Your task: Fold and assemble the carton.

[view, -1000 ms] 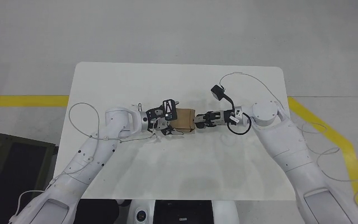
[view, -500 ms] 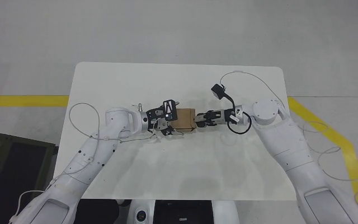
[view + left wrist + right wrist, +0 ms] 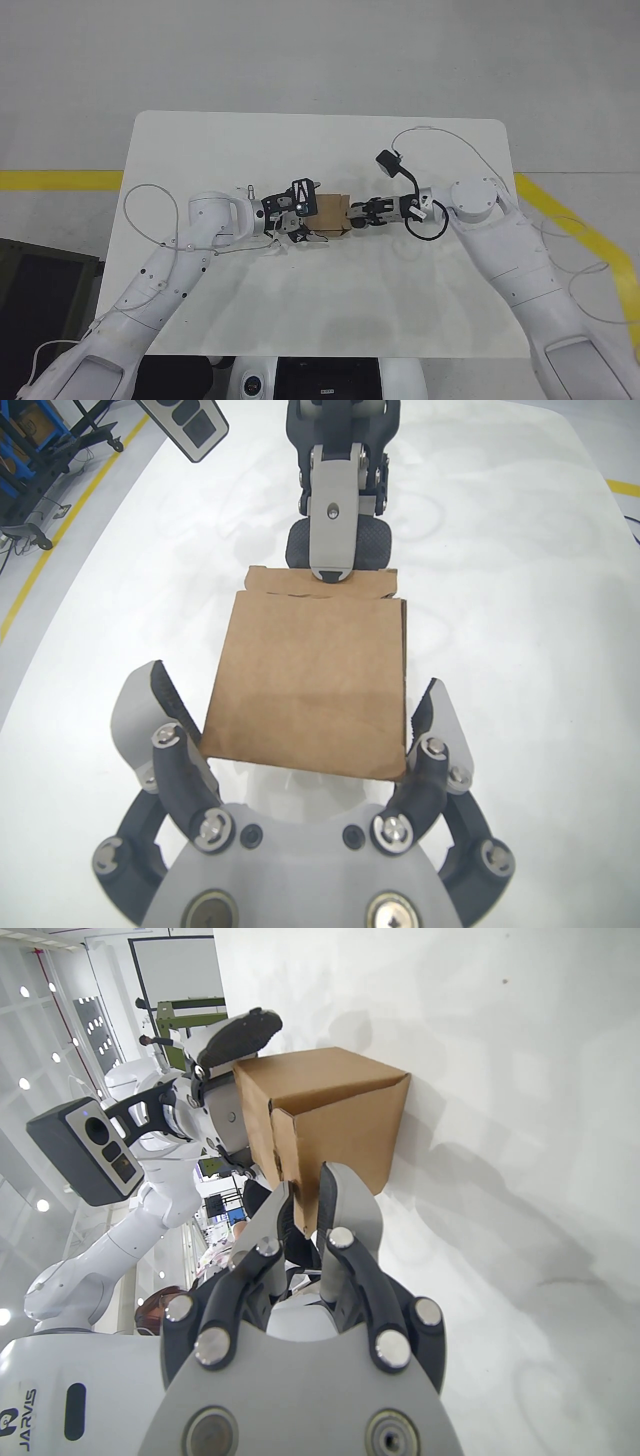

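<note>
Top view: carton (image 3: 331, 212) sits approx. mid-counter (image 3: 300, 140), a small brown box w/ its long axis running across the robot's front, i.e. along the line btwn the two wrists. Left wrist view: left fingers (image 3: 142, 710) are spread wide and set astride the near end of the carton (image 3: 315, 650), one pad against each side wall at the near corners. Reads as a grip across the box width, though contact looks light. Right wrist view: right fingers (image 3: 350, 1213) are nearly closed, pinched on the edge of the end flap (image 3: 300, 1178) at the opposite end, thin cardboard sandwiched btwn the pads. From the left wrist this flap shows as a narrow strip past the top panel, not flush w/ it, w/ a ragged gap along the fold line. Key relation: the flap end points twd the right fingers and the other end twd the left. The box lies directly btwn them, so each set holds one end of the long axis. Right fingers are already on the flap, so that side is nearer for the fold. Judgement: step in hand = closing the end flap. Left side would brace, right would tuck, prob. pushing along the long axis twd the left. Risks: the light left grip could let the box slide on the smooth counter, and the thin flap may crease off its score line. Est. partway: body squared up, this end not shut, underside can't be seen.
</note>
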Available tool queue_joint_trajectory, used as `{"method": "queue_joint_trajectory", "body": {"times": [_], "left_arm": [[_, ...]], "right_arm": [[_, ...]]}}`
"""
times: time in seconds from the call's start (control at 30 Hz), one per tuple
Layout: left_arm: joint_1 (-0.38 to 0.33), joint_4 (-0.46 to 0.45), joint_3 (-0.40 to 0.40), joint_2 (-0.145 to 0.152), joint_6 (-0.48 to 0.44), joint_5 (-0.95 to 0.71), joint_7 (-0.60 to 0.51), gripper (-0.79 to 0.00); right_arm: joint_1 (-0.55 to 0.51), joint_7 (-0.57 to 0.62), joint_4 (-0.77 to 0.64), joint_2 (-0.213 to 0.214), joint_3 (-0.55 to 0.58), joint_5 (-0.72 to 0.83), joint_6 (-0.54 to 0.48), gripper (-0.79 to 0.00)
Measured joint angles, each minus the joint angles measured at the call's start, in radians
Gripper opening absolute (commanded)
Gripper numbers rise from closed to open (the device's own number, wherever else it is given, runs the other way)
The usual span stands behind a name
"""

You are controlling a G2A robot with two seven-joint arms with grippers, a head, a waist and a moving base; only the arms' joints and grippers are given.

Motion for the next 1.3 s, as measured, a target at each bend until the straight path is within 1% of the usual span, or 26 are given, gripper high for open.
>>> {"method": "queue_joint_trajectory", "body": {"times": [0.3, 0.47, 0.6, 0.7, 0.93, 1.2, 1.23, 1.3], "left_arm": [[0.002, -0.004, -0.001, 0.000, 0.000, 0.004, 0.004, 0.000], [0.002, -0.007, 0.001, -0.001, 0.000, 0.006, 0.005, 0.000], [0.003, -0.007, 0.002, -0.001, 0.001, 0.008, 0.004, 0.000], [0.003, -0.005, 0.002, -0.002, 0.002, 0.007, 0.003, 0.000], [0.003, -0.002, 0.000, -0.002, 0.003, 0.007, 0.002, 0.000], [0.005, -0.003, -0.003, -0.002, 0.003, 0.011, 0.006, 0.000], [0.005, -0.003, -0.004, -0.001, 0.003, 0.011, 0.007, 0.000], [0.005, -0.004, -0.005, -0.001, 0.002, 0.011, 0.006, 0.000]], "right_arm": [[0.021, -0.002, -0.001, -0.009, -0.027, -0.004, 0.002, -0.733], [0.030, -0.001, -0.001, -0.013, -0.038, -0.006, 0.001, -0.727], [0.034, 0.005, 0.003, -0.015, -0.042, -0.004, -0.002, -0.708], [0.031, 0.008, 0.004, -0.013, -0.038, -0.001, -0.008, -0.674], [0.007, 0.019, -0.025, 0.000, 0.001, 0.017, -0.018, -0.650], [-0.021, 0.018, -0.041, 0.013, 0.034, 0.022, -0.012, -0.668], [-0.022, 0.016, -0.039, 0.014, 0.034, 0.018, -0.008, -0.677], [-0.023, 0.009, -0.034, 0.015, 0.034, 0.011, -0.004, -0.742]]}}
